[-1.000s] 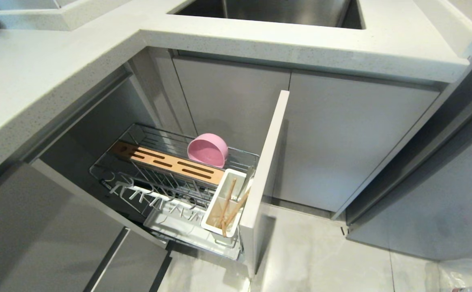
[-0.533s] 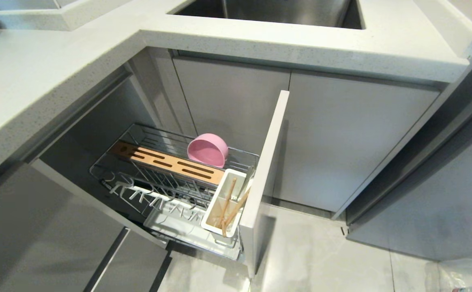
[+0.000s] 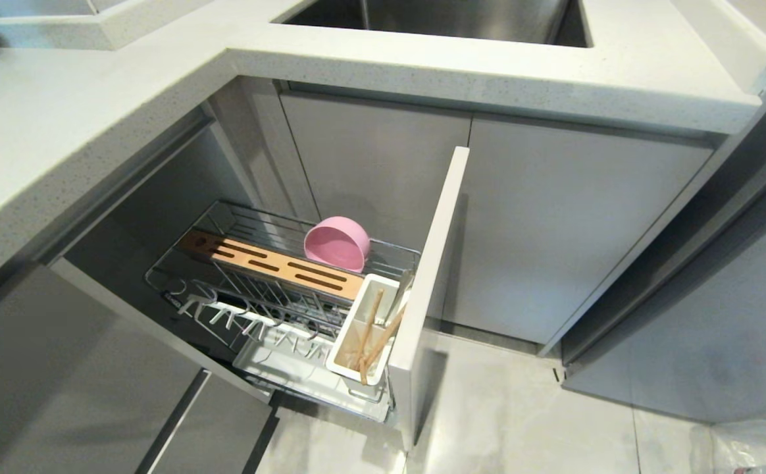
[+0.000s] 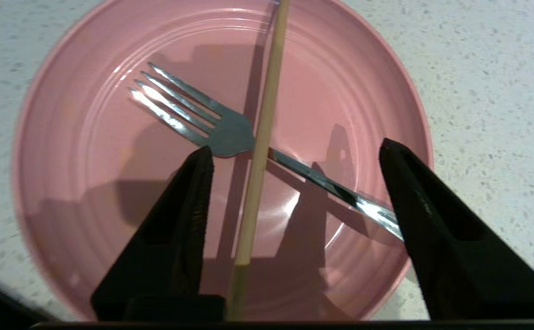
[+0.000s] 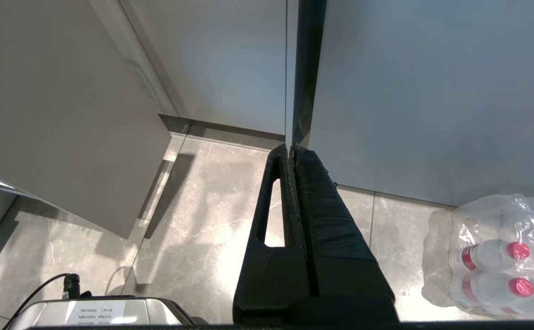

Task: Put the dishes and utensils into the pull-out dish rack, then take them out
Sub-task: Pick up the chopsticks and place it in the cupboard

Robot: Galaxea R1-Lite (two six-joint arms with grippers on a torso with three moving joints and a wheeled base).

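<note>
In the left wrist view a pink plate (image 4: 88,206) lies on the speckled countertop, outside the pull-out dish rack. A metal fork (image 4: 189,114) rests on it, crossed by one wooden chopstick (image 4: 267,114). My left gripper (image 4: 294,146) hovers over the plate, open, its black fingers standing either side of the chopstick and the fork handle without closing on them. In the head view the pull-out dish rack (image 3: 225,217) is drawn out. A pink bowl (image 3: 338,242) lies on its side in it. Wooden chopsticks (image 3: 370,322) stand in the white caddy (image 3: 347,342).
The rack's front panel (image 3: 432,283) juts into the floor space. A sink (image 3: 462,20) sits in the counter above. My right gripper (image 5: 291,147) hangs parked and shut above the floor tiles, near a wrapped pack of bottles (image 5: 501,261).
</note>
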